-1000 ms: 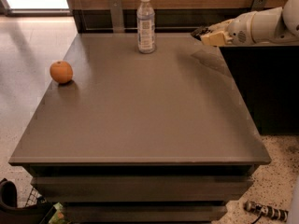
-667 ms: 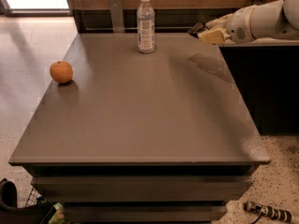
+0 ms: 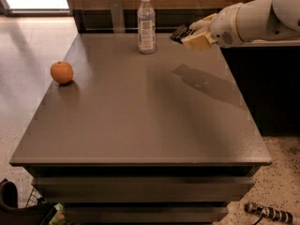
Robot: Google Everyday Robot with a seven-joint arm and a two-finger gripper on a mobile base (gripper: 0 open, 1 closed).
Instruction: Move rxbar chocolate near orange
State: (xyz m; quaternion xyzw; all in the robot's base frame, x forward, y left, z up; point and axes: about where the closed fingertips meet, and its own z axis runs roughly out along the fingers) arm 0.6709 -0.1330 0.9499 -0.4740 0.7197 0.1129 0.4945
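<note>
The orange (image 3: 61, 72) sits at the left edge of the grey-brown table (image 3: 140, 125). My gripper (image 3: 186, 34) reaches in from the right and hovers above the table's far right part, to the right of the clear plastic bottle (image 3: 146, 23). It is shut on the rxbar chocolate (image 3: 179, 33), a small black bar sticking out to the left of the beige fingers (image 3: 198, 40). The bar is held in the air, far from the orange. The arm's shadow lies on the table below it.
The bottle stands upright near the table's far edge. A dark counter (image 3: 267, 83) borders the table on the right. A wood-panelled wall runs behind. Floor clutter lies at the lower left (image 3: 18, 210) and lower right (image 3: 267, 212).
My gripper has moved left with the black bar, from over the table's right edge towards the bottle. The orange and bottle have not moved.
</note>
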